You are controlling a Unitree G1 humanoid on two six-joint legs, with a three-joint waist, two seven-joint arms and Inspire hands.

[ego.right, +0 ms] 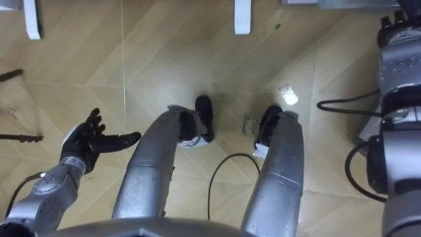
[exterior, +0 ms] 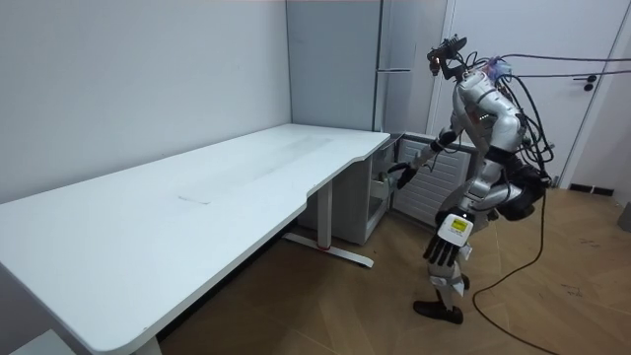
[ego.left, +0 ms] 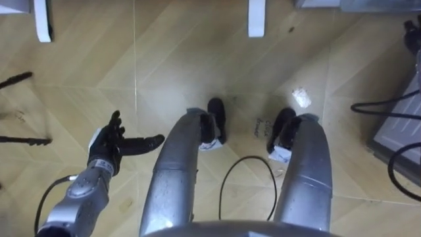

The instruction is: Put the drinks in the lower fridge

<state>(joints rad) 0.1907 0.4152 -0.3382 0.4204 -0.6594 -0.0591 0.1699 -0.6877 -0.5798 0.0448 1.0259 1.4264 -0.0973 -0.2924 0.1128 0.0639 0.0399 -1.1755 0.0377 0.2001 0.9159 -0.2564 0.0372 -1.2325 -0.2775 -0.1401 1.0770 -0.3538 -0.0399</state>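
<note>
left hand [ego.left: 108, 148]: open, fingers spread, palm empty; hangs low over the floor [ego.left: 197, 52] beside the left leg.
right hand [exterior: 399, 176]: arm stretched toward the front of the lower fridge [exterior: 422, 187]; cannot tell whether the hand is open or closed, or whether it is touching.
drinks: whereabouts cannot tell; none in the left hand.
stance: bent forward just past the far corner of the desk [exterior: 197, 207], facing the lower fridge.
step (guess): dealing with the lower door before any loading; task looks barely begun.
do it well: get the door fully wide, keep both feet out of its swing, then bring drinks in upright and low, and set them deep on the shelf.
materials: lower fridge is boxy with flat grey panels. Desk has a smooth white top, curved front edge and white legs. Floor is glossy wood herringbone, probably slick. A crumpled white scrap [ego.left: 300, 97] lies by the right foot.
</note>
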